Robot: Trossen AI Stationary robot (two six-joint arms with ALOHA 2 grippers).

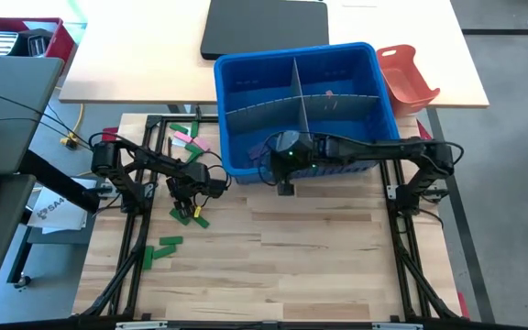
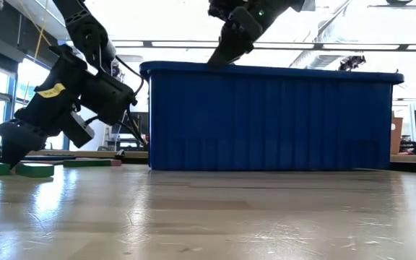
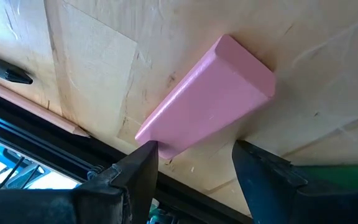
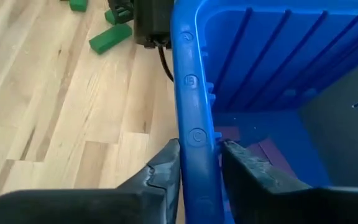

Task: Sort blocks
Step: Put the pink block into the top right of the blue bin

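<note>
You are looking at blocks scattered at the left of the high view, on the wooden table (image 1: 319, 247). One pink block (image 3: 207, 96) is lying flat on the wood just ahead of the left gripper (image 3: 194, 165); its fingers are standing apart, one on each side of the block's near end, not yet closing on it. In the high view that left gripper (image 1: 185, 200) is sitting left of centre, tipped down to the table.

Counting in the high view, you are seeing about two green blocks (image 1: 189, 216) at the gripper, three more green ones (image 1: 161, 246) lower left, and a small mixed pile of green and pink pieces (image 1: 185, 136) above it; the exact number in that pile cannot be told.

The blue bin (image 1: 246, 73) is sitting at upper centre, split by a grey divider (image 1: 302, 101) into four compartments. One pink piece (image 1: 329, 93) is lying in the upper right compartment.

The right gripper (image 4: 199, 165) is straddling the bin's near wall, one finger outside and one inside, squeezing that wall.

One orange-red tray (image 1: 405, 75) is resting right of the bin.
</note>
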